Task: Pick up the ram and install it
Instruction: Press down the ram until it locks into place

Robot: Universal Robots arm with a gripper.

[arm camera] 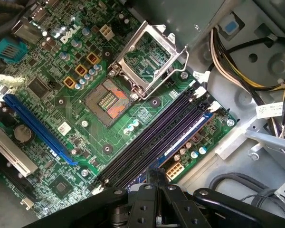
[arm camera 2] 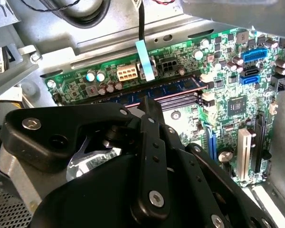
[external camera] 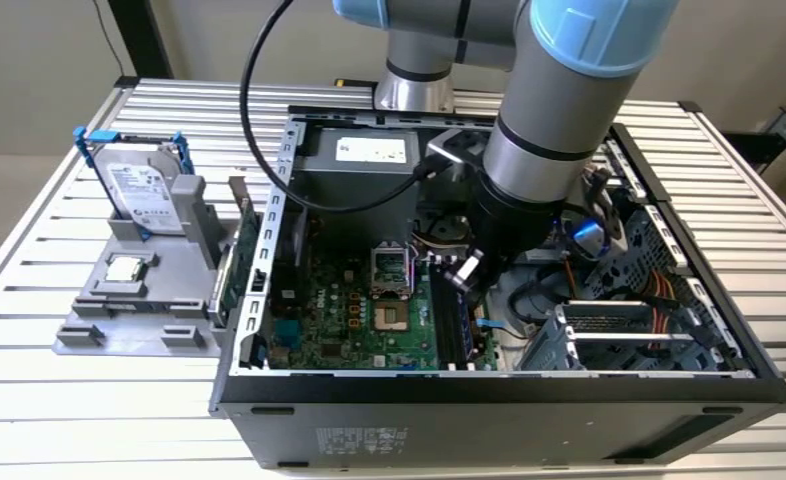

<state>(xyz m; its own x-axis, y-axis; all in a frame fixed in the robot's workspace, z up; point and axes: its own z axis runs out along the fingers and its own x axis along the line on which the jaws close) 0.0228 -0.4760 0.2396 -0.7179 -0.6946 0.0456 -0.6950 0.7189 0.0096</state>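
Inside the open computer case [external camera: 500,385], lower centre of the exterior view, the gripper [external camera: 471,272] hangs just above the black memory slots [arm camera: 156,137]. The ram [arm camera 2: 166,88], bluish, lies along one slot, apparently seated or nearly so. Jaws' state: closed.

Arm tubes [external camera: 553,120]: grey metal cylinders.
Joint caps [external camera: 593,30]: light blue, rounded.
Wrist section [external camera: 513,215]: black.
Cable [external camera: 266,120]: black, looped beside the arm.
Gripper [arm camera 2: 149,111]: matt black linkage plates, in both wrist views.
Fasteners [arm camera 2: 31,123]: silver screw heads on the plates.
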